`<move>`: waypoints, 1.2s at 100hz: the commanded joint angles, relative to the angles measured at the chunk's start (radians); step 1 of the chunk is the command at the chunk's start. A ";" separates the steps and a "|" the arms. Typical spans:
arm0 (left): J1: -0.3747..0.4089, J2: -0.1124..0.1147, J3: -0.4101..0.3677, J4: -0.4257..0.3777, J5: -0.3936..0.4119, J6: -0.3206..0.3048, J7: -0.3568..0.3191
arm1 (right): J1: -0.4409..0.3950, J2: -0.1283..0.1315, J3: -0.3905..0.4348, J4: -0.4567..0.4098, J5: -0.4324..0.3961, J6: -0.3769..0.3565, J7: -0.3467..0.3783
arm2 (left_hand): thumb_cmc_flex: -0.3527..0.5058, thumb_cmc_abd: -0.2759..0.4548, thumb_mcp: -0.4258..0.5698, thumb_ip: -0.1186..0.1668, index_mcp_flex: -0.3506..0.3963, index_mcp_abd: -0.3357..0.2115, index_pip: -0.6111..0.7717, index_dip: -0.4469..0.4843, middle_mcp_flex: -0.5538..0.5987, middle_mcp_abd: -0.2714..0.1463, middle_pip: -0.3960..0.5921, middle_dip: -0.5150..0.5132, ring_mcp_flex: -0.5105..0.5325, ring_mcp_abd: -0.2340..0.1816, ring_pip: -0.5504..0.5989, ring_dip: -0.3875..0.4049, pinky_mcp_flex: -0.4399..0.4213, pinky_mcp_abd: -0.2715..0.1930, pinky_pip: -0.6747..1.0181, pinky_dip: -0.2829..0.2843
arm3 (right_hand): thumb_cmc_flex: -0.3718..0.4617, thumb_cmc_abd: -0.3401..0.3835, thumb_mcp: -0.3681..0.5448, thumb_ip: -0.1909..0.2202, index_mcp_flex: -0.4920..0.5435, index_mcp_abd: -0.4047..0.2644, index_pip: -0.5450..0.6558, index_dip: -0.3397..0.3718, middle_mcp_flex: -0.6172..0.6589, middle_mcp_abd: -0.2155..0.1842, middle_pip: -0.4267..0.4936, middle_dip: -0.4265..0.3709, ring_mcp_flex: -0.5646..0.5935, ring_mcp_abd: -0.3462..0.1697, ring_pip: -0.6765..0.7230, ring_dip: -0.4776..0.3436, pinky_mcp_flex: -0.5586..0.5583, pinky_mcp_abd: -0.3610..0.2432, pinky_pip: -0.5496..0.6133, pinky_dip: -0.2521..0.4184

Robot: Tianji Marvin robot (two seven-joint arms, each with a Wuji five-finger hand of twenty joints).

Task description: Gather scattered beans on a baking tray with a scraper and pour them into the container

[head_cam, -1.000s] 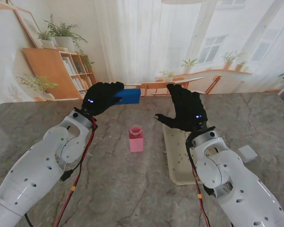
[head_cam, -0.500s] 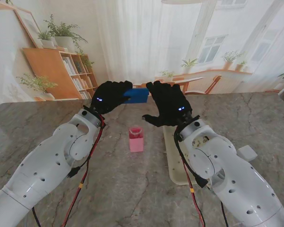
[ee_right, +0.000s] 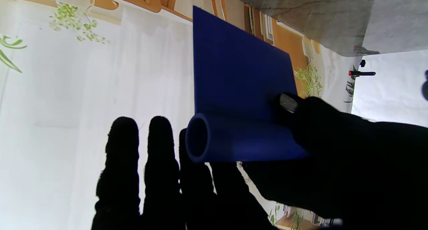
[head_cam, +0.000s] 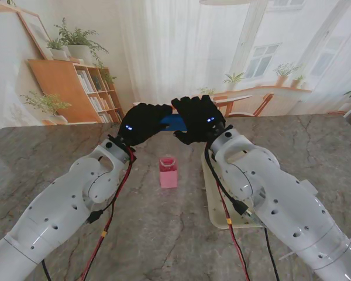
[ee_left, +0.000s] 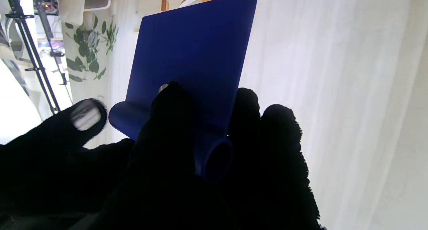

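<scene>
Scraper (head_cam: 174, 122) upper centre of frame, in the air, held between both hands. Left hand (head_cam: 141, 123) fingers wrapped on its rolled handle; right hand (head_cam: 196, 119) thumb on blade, fingers spread behind. Baking tray (head_cam: 216, 218) lower right, beans ungathered; pink container (head_cam: 168, 171) centre. Judged: handover; sweeping and pouring remain.

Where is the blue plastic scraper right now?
In the stand view the blue plastic scraper is held up mid-frame between the left hand and right hand, beyond the pink container.
</scene>
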 commanded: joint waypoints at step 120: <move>-0.011 -0.010 0.031 -0.021 -0.073 -0.085 -0.100 | 0.112 -0.038 -0.087 0.137 0.191 -0.039 -0.042 | -0.004 0.061 -0.039 0.023 0.151 -0.050 -0.482 -0.101 -0.024 -0.014 -0.428 -0.283 -0.047 -0.002 -0.252 -0.095 -0.079 -0.011 -0.203 -0.003 | 0.108 0.139 -0.156 -0.076 0.400 -0.517 1.063 -0.022 0.862 -0.480 0.718 0.076 0.805 -0.610 0.847 0.205 0.889 -0.341 0.682 0.091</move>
